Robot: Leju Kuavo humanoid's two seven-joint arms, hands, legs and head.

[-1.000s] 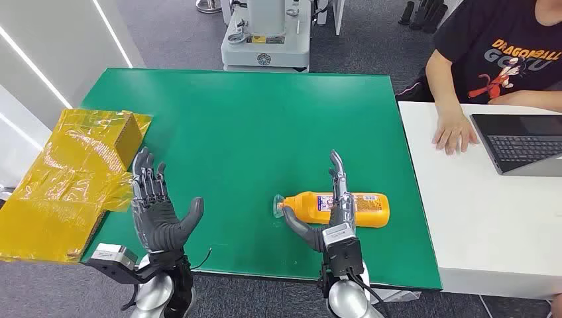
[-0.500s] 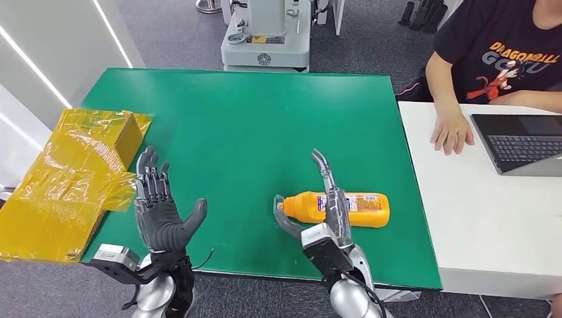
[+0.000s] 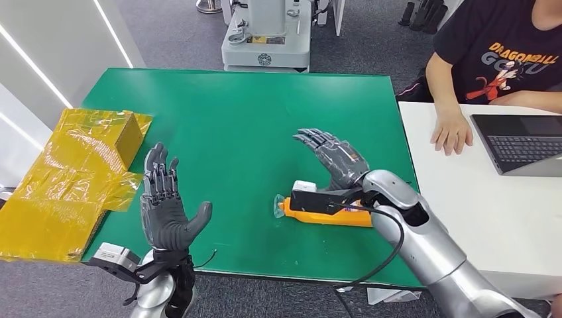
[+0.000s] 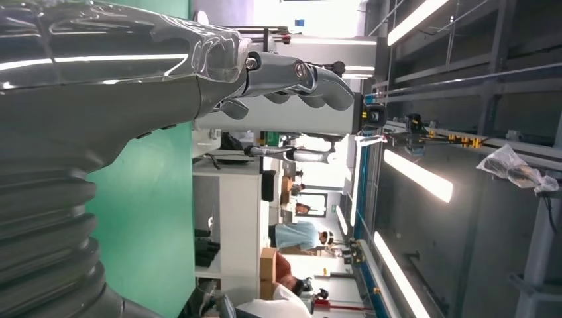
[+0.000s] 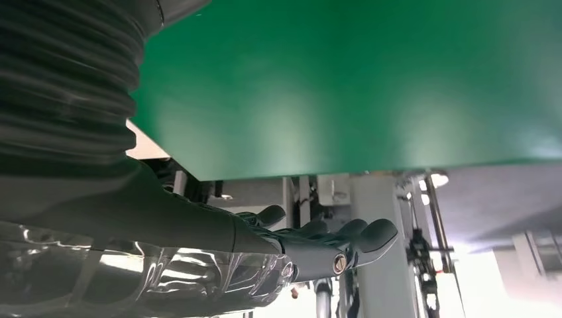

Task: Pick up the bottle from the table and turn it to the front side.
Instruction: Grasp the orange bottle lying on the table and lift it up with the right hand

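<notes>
Green surface (image 3: 232,119) carries the orange bottle (image 3: 331,215), lying on its side near the front edge. Right hand (image 3: 331,156) hovers above it, fingers spread, empty, apparently positioned for a grasp. Left hand (image 3: 166,209) stands raised, fingers apart, well clear.

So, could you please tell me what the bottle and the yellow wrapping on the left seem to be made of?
The bottle looks like smooth, opaque orange plastic, with a clear, probably plastic, cap; its even colour and soft sheen suggest this. The yellow wrapping seems to be thin, glossy plastic film: it is crinkled, translucent and glints, and a boxy shape, possibly cardboard, shows through.
</notes>
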